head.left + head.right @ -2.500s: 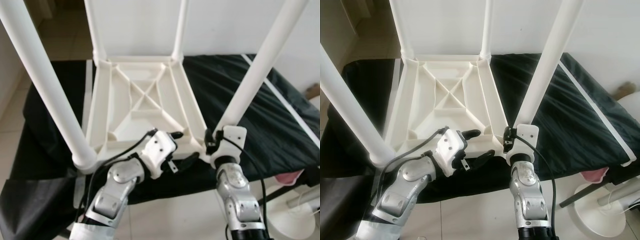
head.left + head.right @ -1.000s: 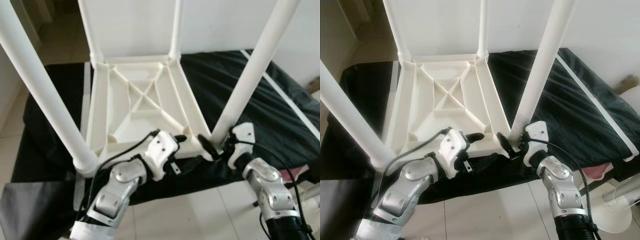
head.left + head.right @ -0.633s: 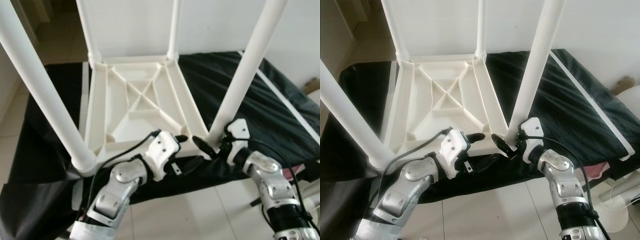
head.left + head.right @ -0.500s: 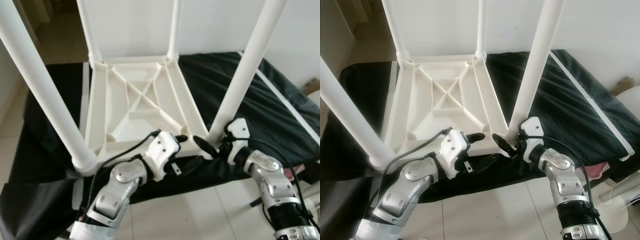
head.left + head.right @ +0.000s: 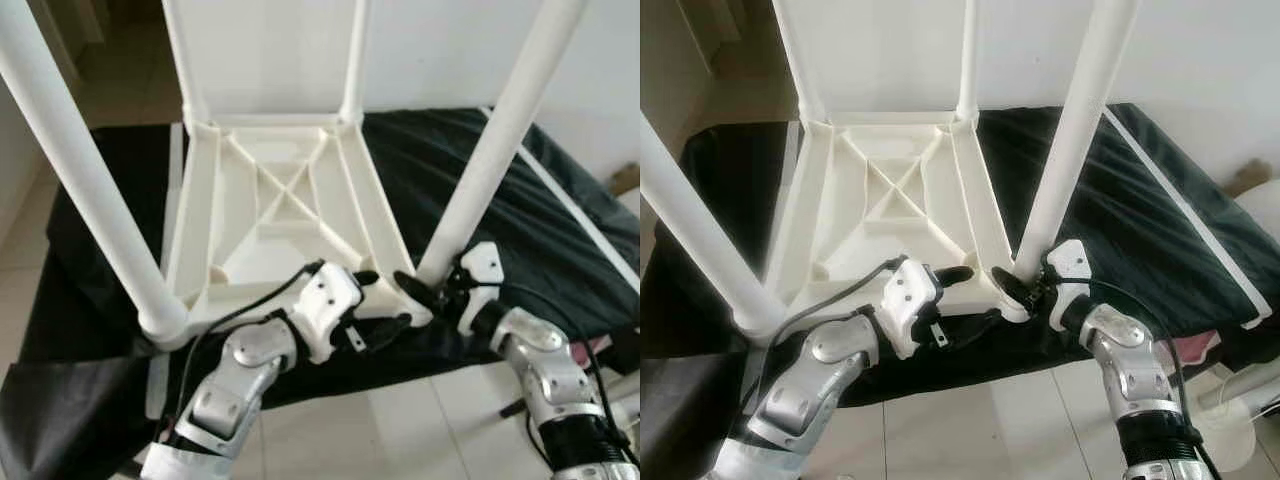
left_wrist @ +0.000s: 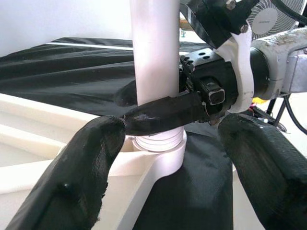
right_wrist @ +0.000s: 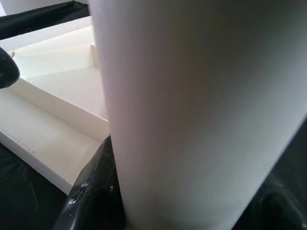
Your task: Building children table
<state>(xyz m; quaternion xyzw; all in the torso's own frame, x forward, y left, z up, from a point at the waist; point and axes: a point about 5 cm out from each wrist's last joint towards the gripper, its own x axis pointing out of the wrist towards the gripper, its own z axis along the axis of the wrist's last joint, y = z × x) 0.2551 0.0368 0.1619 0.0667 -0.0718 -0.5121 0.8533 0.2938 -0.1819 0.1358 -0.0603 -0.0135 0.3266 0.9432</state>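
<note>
From the head views, the white children's table (image 5: 275, 215) lies upside down on a black cloth (image 5: 520, 215), its ribbed underside up and four white legs standing from its corners. The near right leg (image 5: 490, 150) is the landmark. The right gripper (image 5: 418, 290) sits at this leg's base, its black fingers closed around the leg just above the socket. The left gripper (image 5: 375, 300) is on the table's near edge, just beside the same leg: one finger lies over the rim, the other below it, spread apart, holding nothing that can be made out.

In the left wrist view, the left gripper's two thick black fingers (image 6: 79, 172) stand wide apart, either side of the leg's socket (image 6: 160, 143). The right gripper's finger (image 6: 168, 112) crosses the front of the leg (image 6: 156, 48), touching it.

In the right wrist view, the leg (image 7: 192, 110) stands close before the camera, a black finger (image 7: 93, 191) pressed against its side, with the table's rim (image 7: 53, 139) beyond.
</note>
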